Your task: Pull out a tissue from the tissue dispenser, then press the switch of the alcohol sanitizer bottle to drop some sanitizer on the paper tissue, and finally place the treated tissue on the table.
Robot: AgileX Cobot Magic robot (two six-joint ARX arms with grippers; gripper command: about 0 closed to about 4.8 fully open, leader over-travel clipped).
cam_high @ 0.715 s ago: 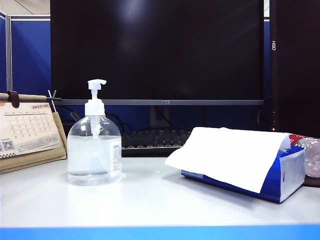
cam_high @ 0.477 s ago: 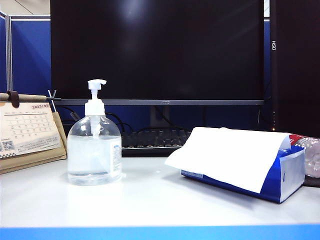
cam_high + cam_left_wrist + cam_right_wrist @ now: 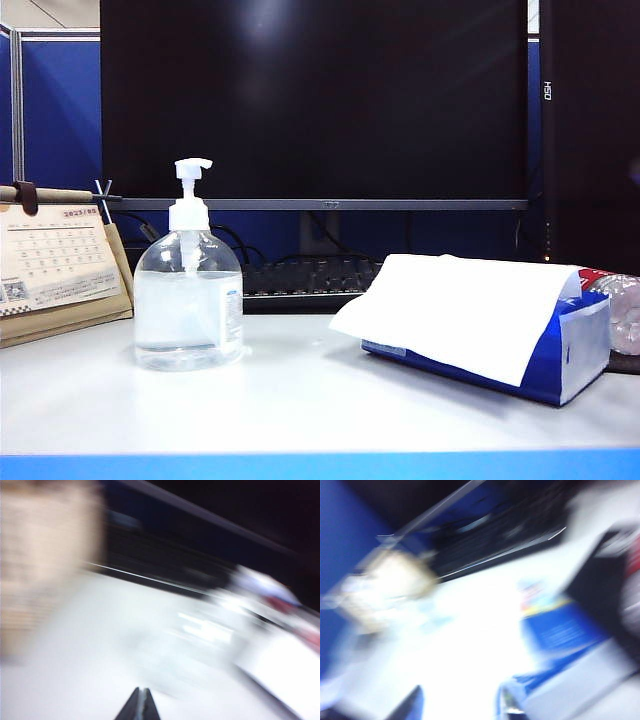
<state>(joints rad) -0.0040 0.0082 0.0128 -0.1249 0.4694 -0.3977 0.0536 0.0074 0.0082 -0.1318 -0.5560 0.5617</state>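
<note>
Both hands point(image 3: 140, 705) point(image 3: 457, 702) apart from tissue point(image 3: 460, 305).

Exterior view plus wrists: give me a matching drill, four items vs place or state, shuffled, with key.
Items:
1. alcohol sanitizer bottle
2. tissue
3. left gripper
4. right gripper

States:
A. jaws apart, seen only in its own blurred wrist view
B. stands upright on the left of the table, switch on top
C. jaws together, holding nothing
D. drapes out of the blue tissue dispenser on the right

Pairs: 1-B, 2-D, 3-C, 4-A
</note>
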